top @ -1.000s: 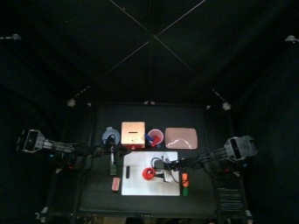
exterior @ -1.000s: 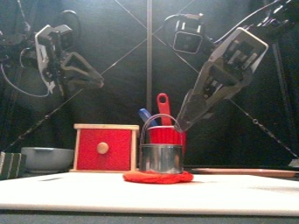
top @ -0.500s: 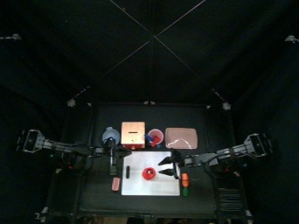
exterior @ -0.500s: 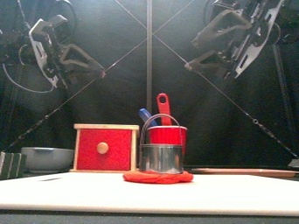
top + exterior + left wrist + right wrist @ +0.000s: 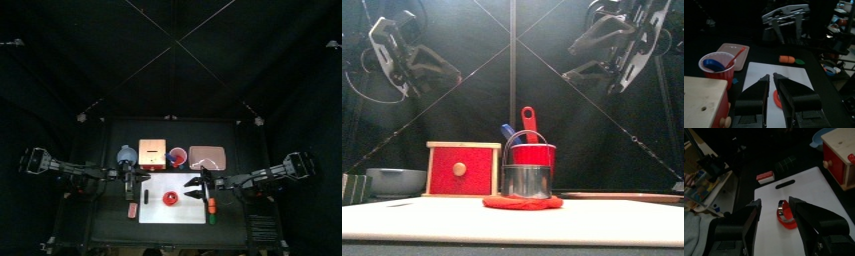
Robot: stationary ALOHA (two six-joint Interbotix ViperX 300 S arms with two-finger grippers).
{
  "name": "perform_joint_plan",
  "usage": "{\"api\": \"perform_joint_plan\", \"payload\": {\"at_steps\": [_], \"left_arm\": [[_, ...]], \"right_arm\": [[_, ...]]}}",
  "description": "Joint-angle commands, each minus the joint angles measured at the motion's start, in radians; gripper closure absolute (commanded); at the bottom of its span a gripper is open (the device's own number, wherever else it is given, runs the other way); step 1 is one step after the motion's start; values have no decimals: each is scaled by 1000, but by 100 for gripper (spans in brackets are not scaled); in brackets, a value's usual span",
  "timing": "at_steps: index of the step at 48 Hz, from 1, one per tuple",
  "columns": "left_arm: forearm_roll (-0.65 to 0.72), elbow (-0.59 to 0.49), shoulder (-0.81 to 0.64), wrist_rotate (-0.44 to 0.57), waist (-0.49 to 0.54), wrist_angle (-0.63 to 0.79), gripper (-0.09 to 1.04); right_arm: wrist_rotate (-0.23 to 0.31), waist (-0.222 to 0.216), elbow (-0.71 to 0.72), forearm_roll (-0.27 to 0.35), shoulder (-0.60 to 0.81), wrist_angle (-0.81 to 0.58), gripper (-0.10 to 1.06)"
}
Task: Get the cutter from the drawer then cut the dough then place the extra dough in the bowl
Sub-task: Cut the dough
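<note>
**Figure.** The round metal cutter (image 5: 529, 180) is shown standing upright on the flat red dough (image 5: 523, 203), near the middle of the white cutting board (image 5: 422, 222). The cutter's axis is vertical. The dough lies flat and round, so no long axis can be assigned to it. The cutter is judged stiff, light and smooth, and best taken across its wall. The dough is judged soft and limp, liable to sag or tear, and best pinched at the outer margin outside the cutter. The bowl (image 5: 396, 181) is seen at the far left. Both arms are held high: the left gripper (image 5: 771, 77) is closed on nothing, and the right gripper (image 5: 773, 201) is parted and empty.
</note>
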Motion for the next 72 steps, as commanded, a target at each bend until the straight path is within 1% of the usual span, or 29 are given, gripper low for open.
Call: {"api": "perform_joint_plan", "payload": {"at_steps": [1, 5, 9, 14, 19, 20, 28, 30, 31, 37, 42, 47, 54, 61, 72], "left_arm": [[20, -12, 60, 0, -26, -61, 35], [15, -25, 141, -2, -34, -129, 35], [9, -41, 215, -2, -35, -199, 35], [-6, -60, 298, -8, -35, -273, 35], [-28, -84, 359, -3, -41, -316, 35], [-31, -91, 368, -3, -43, -321, 35], [-34, -144, 451, 0, -60, -328, 35], [-34, -152, 465, 0, -61, -333, 35], [-34, -155, 472, -2, -63, -334, 35], [-41, -176, 506, 2, -71, -344, 35], [-43, -186, 532, 2, -72, -359, 35], [-44, -187, 565, 2, -72, -385, 35], [-44, -196, 600, 2, -75, -428, 35], [-52, -196, 632, 2, -75, -445, 36], [-55, -216, 663, 2, -98, -449, 36]], "right_arm": [[-9, 17, 11, 28, 41, -31, 13], [-23, 26, 15, 55, 92, -48, 13], [-67, 34, 9, 77, 127, -81, 13], [-156, 44, 5, 127, 143, -94, 13], [-239, 64, 12, 196, 141, -98, 13], [-264, 74, 15, 225, 143, -101, 13], [-385, 146, 34, 387, 164, -166, 13], [-411, 173, 38, 433, 175, -196, 13], [-431, 195, 41, 468, 184, -222, 13], [-495, 278, 44, 611, 230, -350, 13], [-526, 330, 25, 684, 285, -446, 13], [-528, 347, -11, 707, 348, -479, 13], [-529, 345, -61, 710, 413, -489, 13], [-528, 351, -83, 715, 431, -491, 13], [-531, 345, -114, 718, 448, -491, 13]]}}
